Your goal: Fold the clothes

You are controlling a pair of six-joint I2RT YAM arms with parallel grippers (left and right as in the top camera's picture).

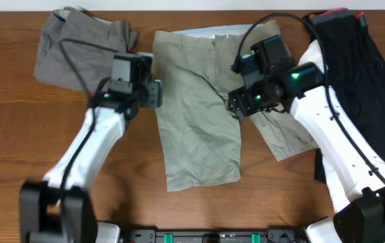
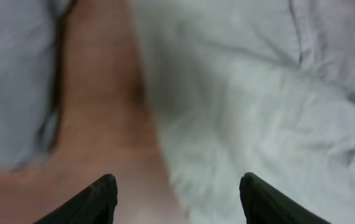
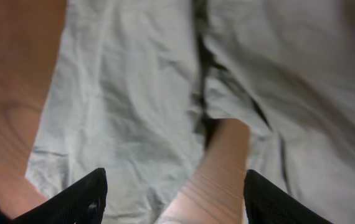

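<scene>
Fold barely started, by the look of it. The khaki shorts (image 1: 199, 101) lay spread flat in the middle of the tabletop (image 1: 138, 169), pale waistband lining (image 1: 209, 31) at the far edge and both legs pointing toward the robot base. The legs were splayed apart, with bare wood showing in the crotch gap. No leg was laid over the other and there was no crease across the middle, so I judged no fold done yet. The fabric was wrinkled but mostly smoothed out. The left end effector (image 2: 177, 199) hovered at the shorts' left side seam near the hip, fingers spread, nothing between them, half over cloth and half over wood. The right end effector (image 3: 176, 193) hung over the crotch area between the two legs, also spread wide and empty, gripping nothing. The right arm covered part of the right leg in the overhead view, so that leg's full lie couldn't be checked. Darker grey-brown shorts (image 1: 78, 47) sat bunched at the far left corner, apart from the khaki pair. A black garment (image 1: 361, 74) lay along the right side, partly under the right arm. Neither touched the work. Left to do, as I judged: bring one leg over the other, then fold hem to waistband, and tidy the result.
</scene>
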